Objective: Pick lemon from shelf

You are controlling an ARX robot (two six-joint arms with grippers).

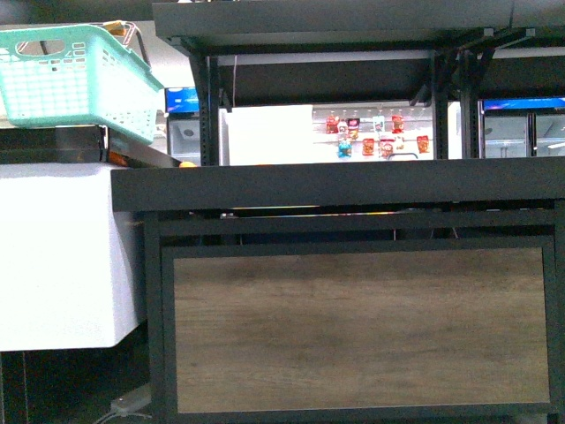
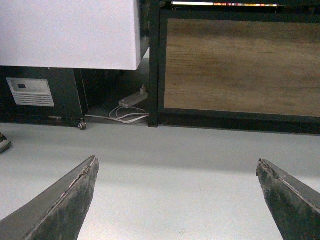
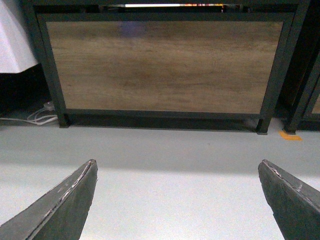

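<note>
Shelf (image 1: 154,309) in black metal, with a wood-grain panel (image 1: 362,327) set in its lower front. Carries a wide dark tier (image 1: 335,187) just above the panel and an upper tier (image 1: 327,18) well above that. Stands on a pale grey floor (image 3: 165,165). On the floor beside the panel's left edge, a power strip (image 2: 131,101) with a white cable (image 2: 127,119); past the panel's right edge, an orange mark (image 3: 290,135).

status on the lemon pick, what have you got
Open and empty: left gripper, right gripper, both low over the floor. Something yellow, likely the lemon, just peeks over the tier's edge at left; shelf tier seen edge-on, its top hidden. Bare floor up to the shelf.
</note>
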